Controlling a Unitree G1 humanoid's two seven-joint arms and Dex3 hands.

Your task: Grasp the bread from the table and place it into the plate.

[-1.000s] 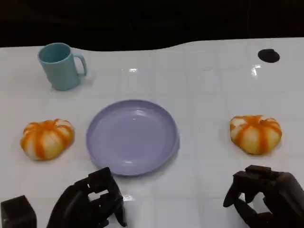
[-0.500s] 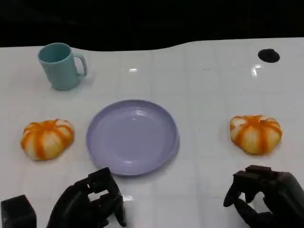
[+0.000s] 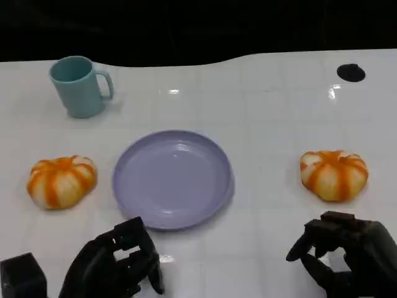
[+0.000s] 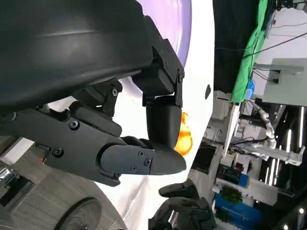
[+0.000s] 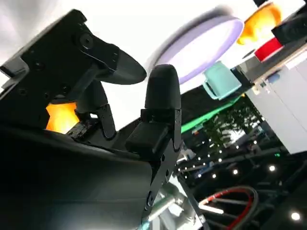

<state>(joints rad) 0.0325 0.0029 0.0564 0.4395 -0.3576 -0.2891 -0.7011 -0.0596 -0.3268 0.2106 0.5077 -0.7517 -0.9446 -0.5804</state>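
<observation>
left hand (image 3: 118,267): matte black, blocky segmented fingers, small round screws | right hand (image 3: 347,257): same black, boxy knuckle blocks | wrist views: rounded glossy black shell, rounded smooth fingertips (image 4: 163,160), screw heads along links

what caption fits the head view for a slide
Two black hands, left and right, hover near an empty lavender plate flanked by two orange-striped bread rolls.
</observation>
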